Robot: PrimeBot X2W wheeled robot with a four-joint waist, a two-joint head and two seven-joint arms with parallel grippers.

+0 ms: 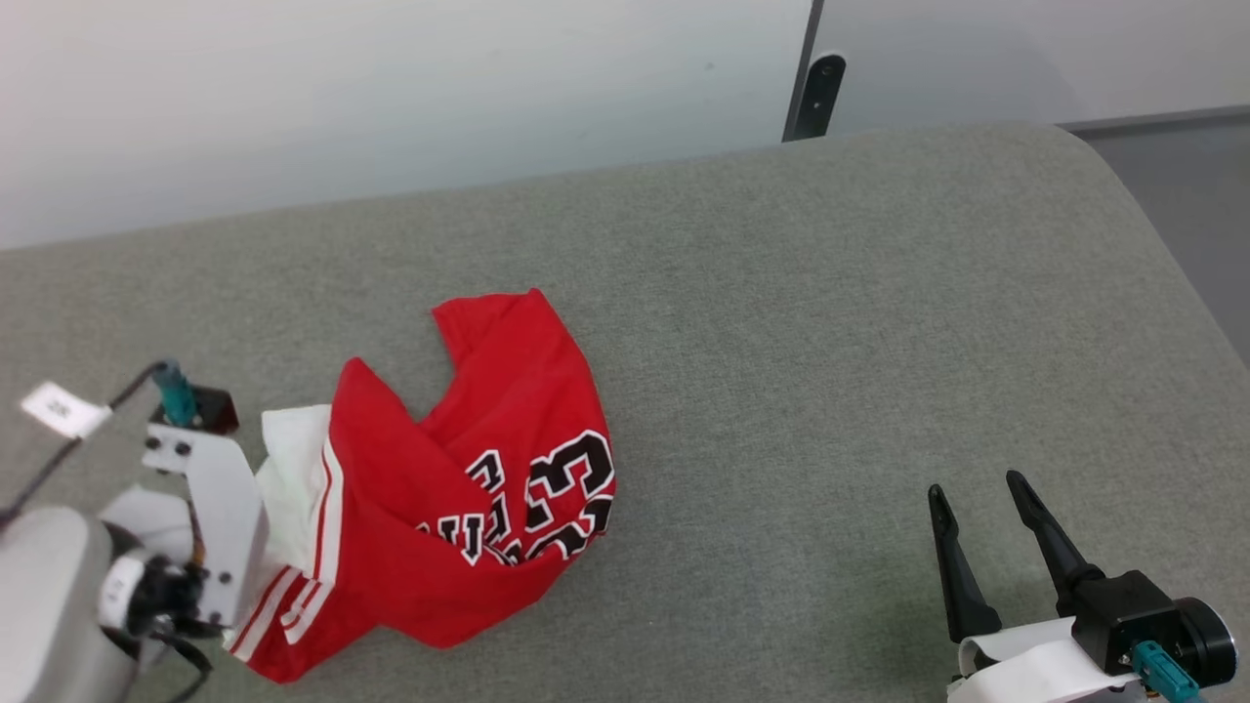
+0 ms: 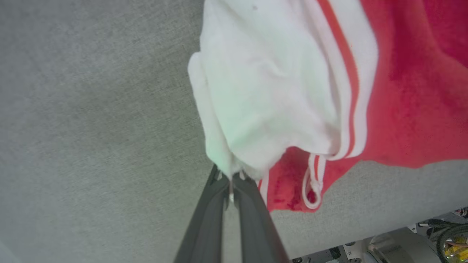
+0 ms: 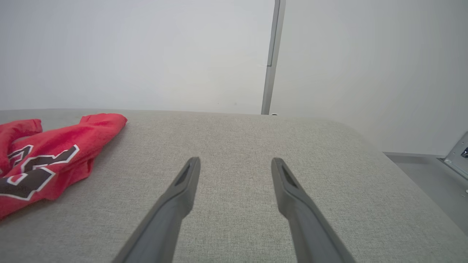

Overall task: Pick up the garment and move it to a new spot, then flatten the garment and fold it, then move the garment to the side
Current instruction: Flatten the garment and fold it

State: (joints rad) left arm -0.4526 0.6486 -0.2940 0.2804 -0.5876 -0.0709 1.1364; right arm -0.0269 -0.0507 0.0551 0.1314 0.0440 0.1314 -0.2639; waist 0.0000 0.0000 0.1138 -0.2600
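The garment [image 1: 459, 488], a red jersey with white sleeves and a black "23", lies crumpled on the grey padded table [image 1: 830, 322], left of the middle. My left gripper [image 2: 231, 178] is shut on the white sleeve [image 2: 263, 91], pinching its edge between both fingers. In the head view the left wrist [image 1: 210, 508] sits against the shirt's left side and hides those fingers. My right gripper [image 1: 977, 486] stands open at the lower right, well clear of the shirt, nothing between its fingers [image 3: 186, 175]. The jersey [image 3: 47, 160] shows at the left of the right wrist view.
A pale wall [image 1: 391, 88] runs behind the table, with a dark post [image 1: 812, 98] at the back. The table's rounded right edge drops to grey floor [image 1: 1191, 195]. Bare table surface lies between the shirt and my right gripper.
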